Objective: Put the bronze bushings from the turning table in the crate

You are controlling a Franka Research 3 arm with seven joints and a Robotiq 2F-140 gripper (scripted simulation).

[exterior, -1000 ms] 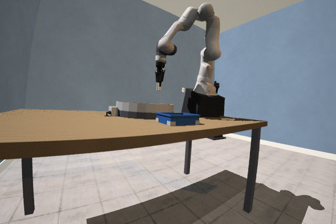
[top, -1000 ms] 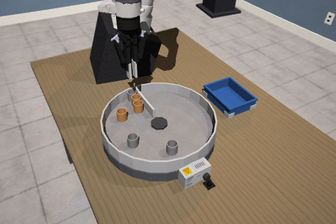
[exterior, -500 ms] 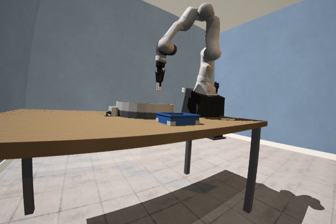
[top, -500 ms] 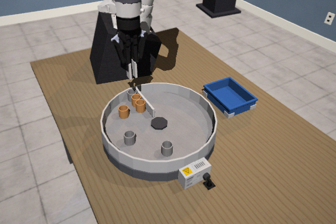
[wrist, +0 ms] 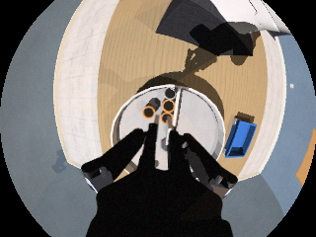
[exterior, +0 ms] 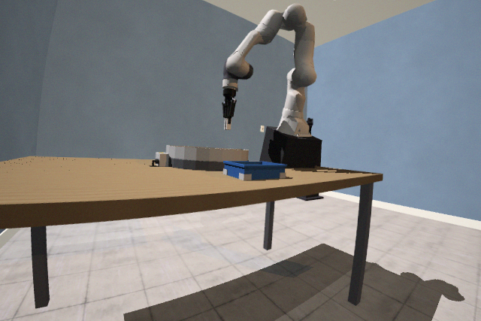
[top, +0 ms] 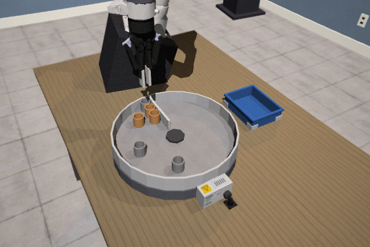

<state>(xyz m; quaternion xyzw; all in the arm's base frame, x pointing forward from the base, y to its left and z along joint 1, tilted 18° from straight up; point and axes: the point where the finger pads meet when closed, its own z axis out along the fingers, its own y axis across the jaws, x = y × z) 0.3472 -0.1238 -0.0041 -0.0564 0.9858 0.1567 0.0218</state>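
- The table (top: 298, 193) has a wood-grain top on dark legs (exterior: 359, 243).
- The round, walled turning table (top: 176, 178) rests near the centre.
- A blue crate (top: 270, 115) sits apart, to one side of it.
- A grey control box (top: 213, 191) stands against the turning table's base.
- The arm's dark pedestal (top: 115, 65) stands at the table's far edge.
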